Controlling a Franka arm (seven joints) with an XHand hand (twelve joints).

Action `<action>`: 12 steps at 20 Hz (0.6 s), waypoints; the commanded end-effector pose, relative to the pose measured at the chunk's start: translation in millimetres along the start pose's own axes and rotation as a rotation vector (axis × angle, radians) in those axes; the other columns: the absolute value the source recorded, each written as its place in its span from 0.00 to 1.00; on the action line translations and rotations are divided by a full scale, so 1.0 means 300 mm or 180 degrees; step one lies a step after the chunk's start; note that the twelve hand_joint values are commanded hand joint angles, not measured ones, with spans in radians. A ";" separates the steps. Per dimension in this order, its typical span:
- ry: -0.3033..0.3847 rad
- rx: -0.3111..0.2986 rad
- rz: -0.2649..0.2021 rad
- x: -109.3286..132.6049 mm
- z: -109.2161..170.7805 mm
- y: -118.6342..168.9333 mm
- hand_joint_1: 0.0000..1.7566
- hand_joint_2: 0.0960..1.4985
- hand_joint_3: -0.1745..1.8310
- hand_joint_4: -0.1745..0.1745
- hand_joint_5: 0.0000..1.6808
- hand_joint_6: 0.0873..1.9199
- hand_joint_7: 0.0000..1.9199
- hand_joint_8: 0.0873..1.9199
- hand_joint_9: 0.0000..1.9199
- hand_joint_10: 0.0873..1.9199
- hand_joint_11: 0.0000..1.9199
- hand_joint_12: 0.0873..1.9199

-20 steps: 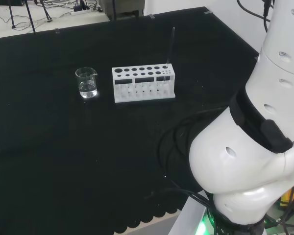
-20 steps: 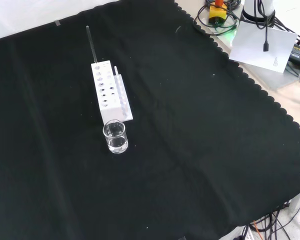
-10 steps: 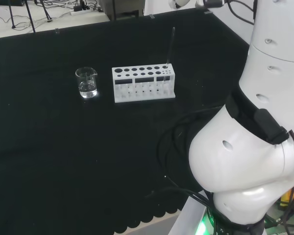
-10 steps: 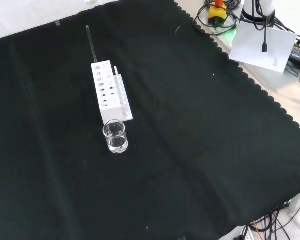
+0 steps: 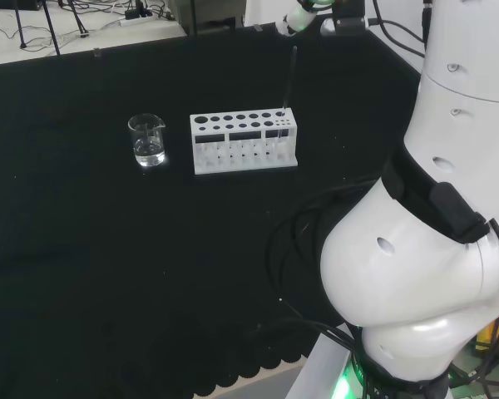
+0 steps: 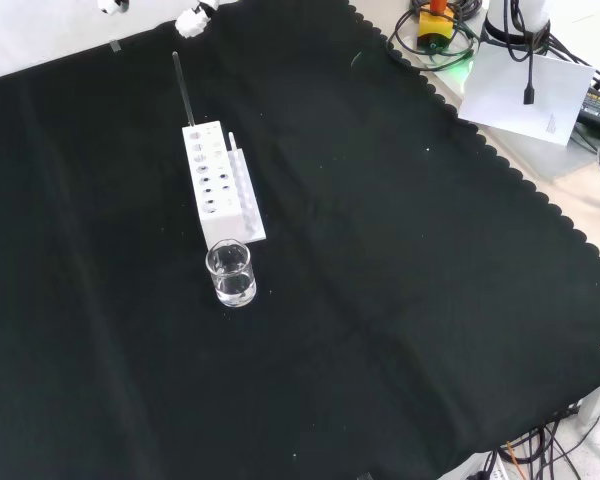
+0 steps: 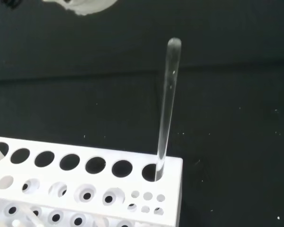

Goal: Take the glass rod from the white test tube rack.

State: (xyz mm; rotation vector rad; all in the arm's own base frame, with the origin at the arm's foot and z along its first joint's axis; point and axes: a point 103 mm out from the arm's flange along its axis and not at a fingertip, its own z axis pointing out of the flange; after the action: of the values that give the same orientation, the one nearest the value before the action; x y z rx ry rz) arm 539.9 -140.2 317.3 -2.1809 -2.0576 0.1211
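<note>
Hand point(image 6: 192, 18) above glass rod point(image 7: 166, 109), grip state unclear; rack point(image 5: 244, 141) unlabelled.

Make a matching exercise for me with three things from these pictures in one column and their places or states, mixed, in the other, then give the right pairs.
Things:
1. glass rod
2. beaker
3. hand

Places or states:
A. at the head view's top edge, above the rod
B. upright in an end hole of the white test tube rack
C. on the cloth beside the rack

Pairs: 1-B, 2-C, 3-A
</note>
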 end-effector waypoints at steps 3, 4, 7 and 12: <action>-0.0075 0.0031 -0.0084 -0.014 0.093 0.027 0.42 0.48 0.44 0.02 0.10 0.00 0.09 0.49 0.22 0.48 0.07 0.74; -0.0070 0.0048 -0.0078 -0.018 0.099 0.029 0.42 0.48 0.44 0.01 0.10 0.00 0.09 0.49 0.23 0.48 0.08 0.74; -0.0028 0.0110 -0.0059 -0.035 0.120 0.034 0.42 0.48 0.44 0.01 0.11 0.00 0.10 0.50 0.24 0.48 0.08 0.74; -0.0062 0.0237 -0.0066 -0.034 0.178 0.047 0.41 0.48 0.44 0.00 0.12 0.00 0.11 0.50 0.25 0.48 0.08 0.74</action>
State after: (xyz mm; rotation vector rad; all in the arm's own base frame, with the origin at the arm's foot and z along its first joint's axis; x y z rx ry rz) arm 545.0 -148.3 273.1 -2.1386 -2.0622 0.1862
